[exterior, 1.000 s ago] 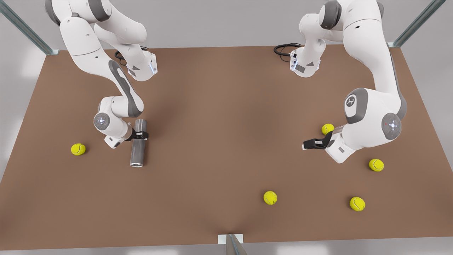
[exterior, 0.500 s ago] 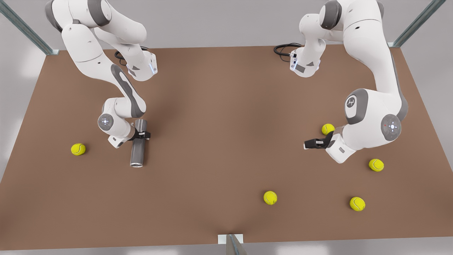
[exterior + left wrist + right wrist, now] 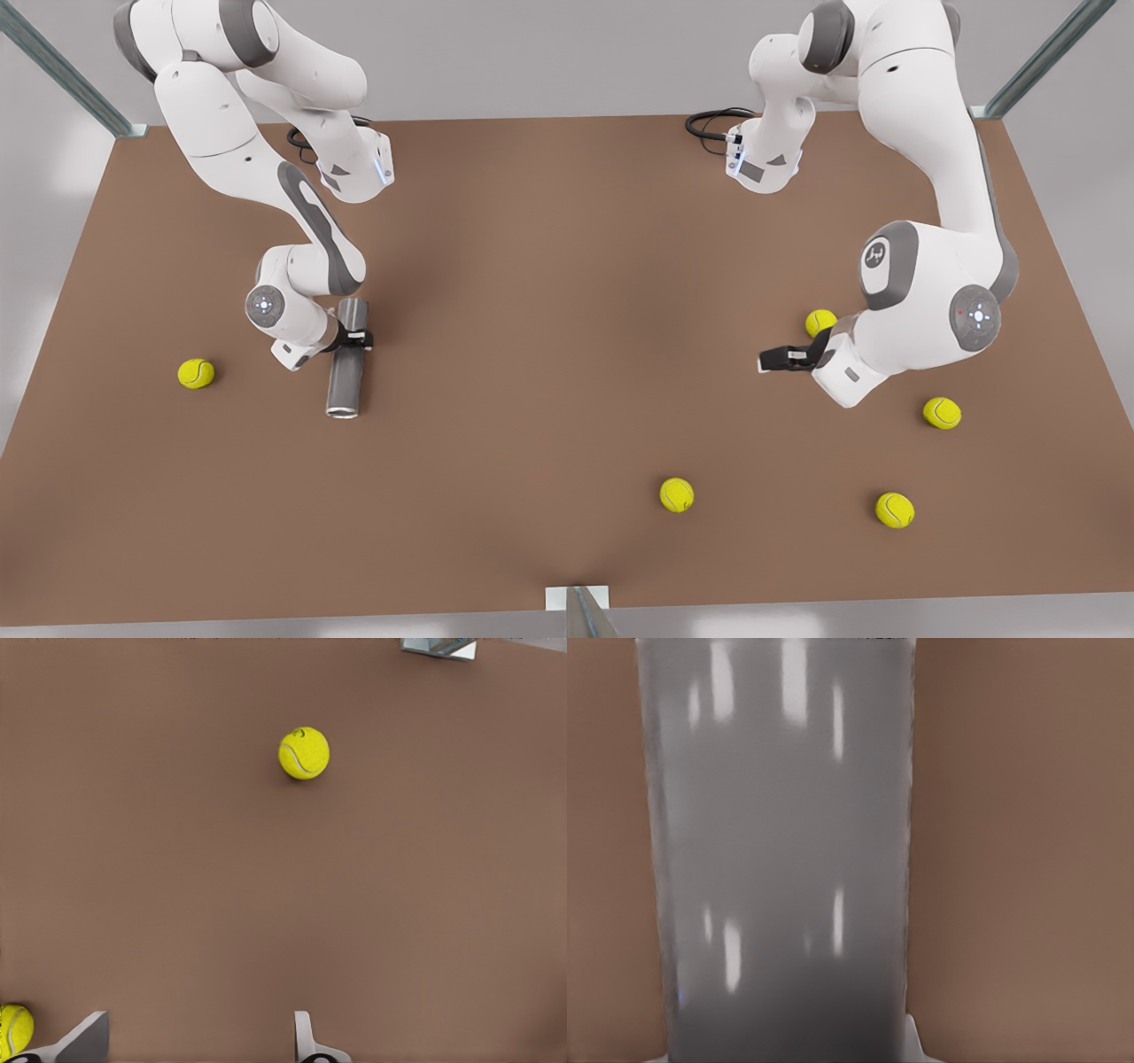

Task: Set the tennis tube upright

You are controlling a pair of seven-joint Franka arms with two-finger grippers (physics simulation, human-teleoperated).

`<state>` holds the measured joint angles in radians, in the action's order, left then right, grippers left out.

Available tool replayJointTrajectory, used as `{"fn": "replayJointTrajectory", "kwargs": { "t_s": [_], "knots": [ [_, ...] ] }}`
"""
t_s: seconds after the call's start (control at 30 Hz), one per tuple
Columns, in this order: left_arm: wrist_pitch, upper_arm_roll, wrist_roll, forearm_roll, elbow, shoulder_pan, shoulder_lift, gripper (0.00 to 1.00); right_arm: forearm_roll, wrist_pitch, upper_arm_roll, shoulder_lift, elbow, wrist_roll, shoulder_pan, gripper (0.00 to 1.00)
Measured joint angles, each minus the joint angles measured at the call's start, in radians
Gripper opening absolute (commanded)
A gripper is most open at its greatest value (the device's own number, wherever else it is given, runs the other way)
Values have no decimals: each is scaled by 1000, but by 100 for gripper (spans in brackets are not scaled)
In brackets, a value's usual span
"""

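Step in hand: grasp on lying tennis tube [image 3: 345, 359], toward table's [image 3: 549, 292] front-view-left edge, rimmed end toward near edge. Right gripper [image 3: 354, 338] clamped across tube's far half; tube's grey wall [image 3: 780, 859] close under its wrist camera. Left gripper [image 3: 769, 361] waiting near opposite edge, fingers [image 3: 306, 1041] apart, holding nothing. Next, likely: lift, rotate tube vertical, set down. 5 tennis balls [image 3: 677, 494] scattered. Brown matte tabletop, grey walls, metal frame posts at corners.

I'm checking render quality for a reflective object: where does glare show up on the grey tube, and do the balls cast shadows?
Right wrist view: the grey metallic tennis tube carries vertical white glare streaks. Front view: the tube, held by the right gripper, looks duller. Left wrist view: the yellow-green tennis ball casts a faint, soft shadow.
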<state>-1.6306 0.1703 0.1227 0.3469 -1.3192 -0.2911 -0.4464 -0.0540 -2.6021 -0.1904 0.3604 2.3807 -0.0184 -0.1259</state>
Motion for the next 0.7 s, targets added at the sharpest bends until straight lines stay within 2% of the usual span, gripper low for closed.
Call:
{"fn": "replayJointTrajectory", "kwargs": {
  "t_s": [0.27, 0.43, 0.47, 0.5, 0.7],
  "knots": [
    [15, -3, 1, -1, -3, -6, 17, 99, 8, 20, -1, -38, -4, -12, -14, 68],
    [14, -5, 2, -2, -3, -2, 14, 99, 10, 137, -3, -150, -15, -13, -9, 68],
    [13, -5, 2, -2, -3, -7, 12, 99, 10, 144, -26, -155, -33, -14, 1, 68],
    [10, -5, 2, -2, -3, -6, 11, 99, 10, 151, -52, -154, -59, -14, 17, 68],
    [5, -5, 7, -1, -3, -7, 9, 99, 10, 184, -53, -89, -256, -23, 325, 68]
  ]
}}
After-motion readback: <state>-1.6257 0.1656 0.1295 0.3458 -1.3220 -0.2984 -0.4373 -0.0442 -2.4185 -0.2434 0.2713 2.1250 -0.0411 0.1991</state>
